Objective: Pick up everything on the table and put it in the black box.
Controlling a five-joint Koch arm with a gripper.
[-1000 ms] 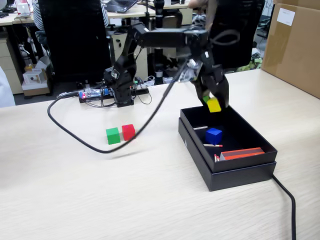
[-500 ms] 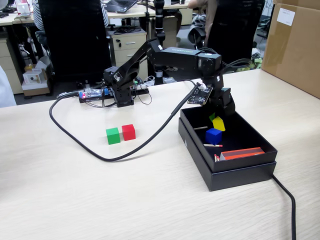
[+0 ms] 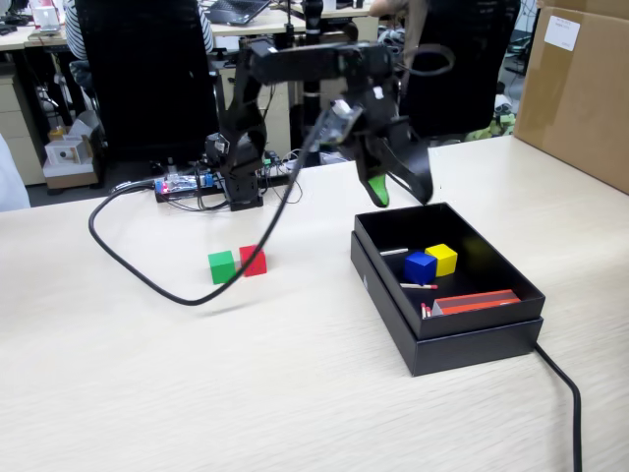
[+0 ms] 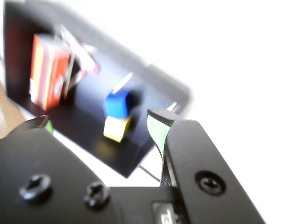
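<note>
the jaws of the gripper hang open and empty above the black box, and left of that box the green cube and red cube look light, stiff and best pinched across flat opposite faces.

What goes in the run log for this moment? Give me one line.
gripper: open, empty, above black box | in box: yellow cube, blue cube | on table: green cube, red cube

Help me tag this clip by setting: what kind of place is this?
Probably a shared office or lab. Behind the table stand black office chairs and desks, one with a drawer unit, and a large brown carton sits at the right.
</note>
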